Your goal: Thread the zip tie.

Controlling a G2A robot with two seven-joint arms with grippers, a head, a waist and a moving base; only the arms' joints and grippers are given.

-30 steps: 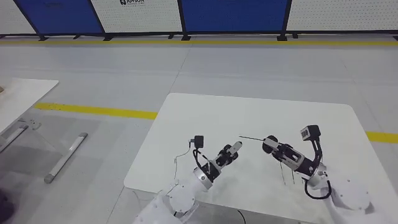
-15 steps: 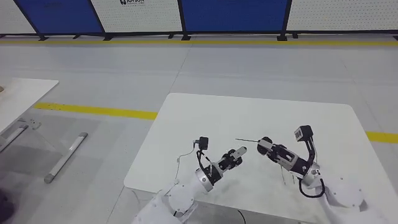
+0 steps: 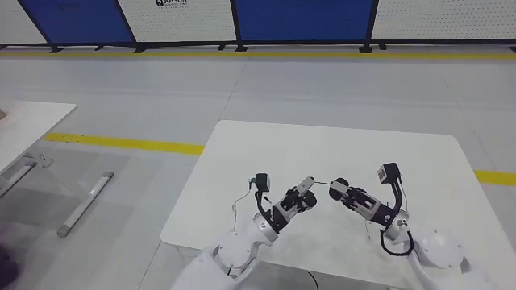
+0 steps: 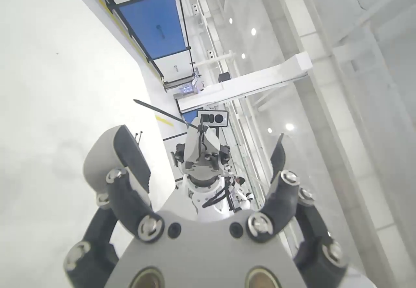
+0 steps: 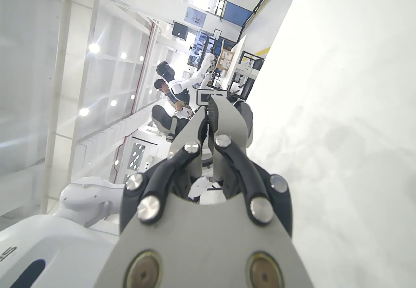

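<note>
Zip tie (image 4: pixel 159 111) now nearer left end effector (image 3: pixel 307 193), perhaps touching.
</note>
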